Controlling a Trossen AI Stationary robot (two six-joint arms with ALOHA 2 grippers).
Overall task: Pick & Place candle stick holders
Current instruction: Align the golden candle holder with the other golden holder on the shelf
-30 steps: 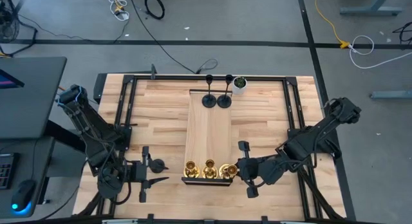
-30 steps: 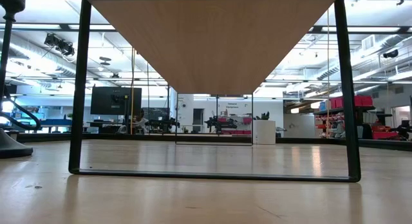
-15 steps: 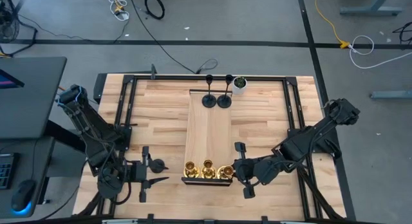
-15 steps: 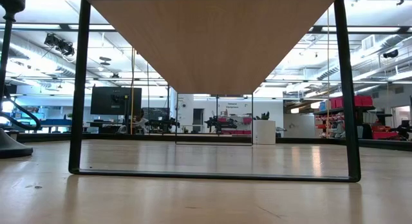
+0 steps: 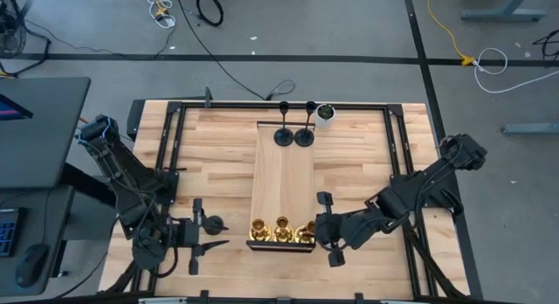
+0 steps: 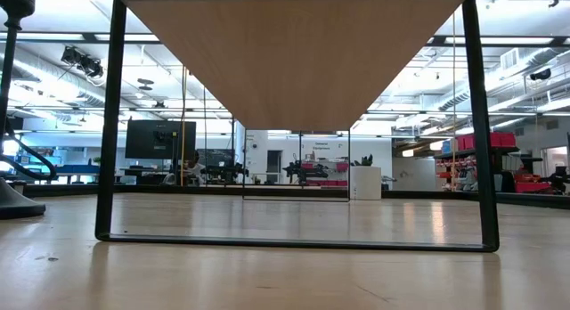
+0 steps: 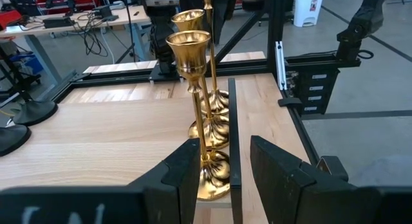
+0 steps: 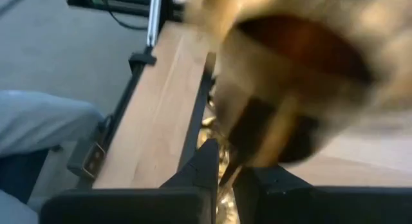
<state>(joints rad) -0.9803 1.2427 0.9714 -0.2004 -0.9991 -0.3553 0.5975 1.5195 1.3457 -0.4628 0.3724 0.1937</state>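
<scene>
While the left end effector (image 5: 210, 234) waits with fingers spread at the counter's (image 5: 210, 155) near left, the right end effector (image 5: 316, 231) is opening next to the rightmost brass candle stick holder (image 5: 305, 233), on the raised board's (image 5: 284, 177) near end beside two others (image 5: 271, 230); two black holders (image 5: 293, 136) stand at its far end.

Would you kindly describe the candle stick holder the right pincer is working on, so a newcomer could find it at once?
Start at the long pale board running down the middle of the table. Three brass holders stand in a row at its near end; take the rightmost brass holder, beside the right pincer. Unlike its two neighbours, it is partly covered by that arm, and the right wrist view shows its cup looming close.
</scene>
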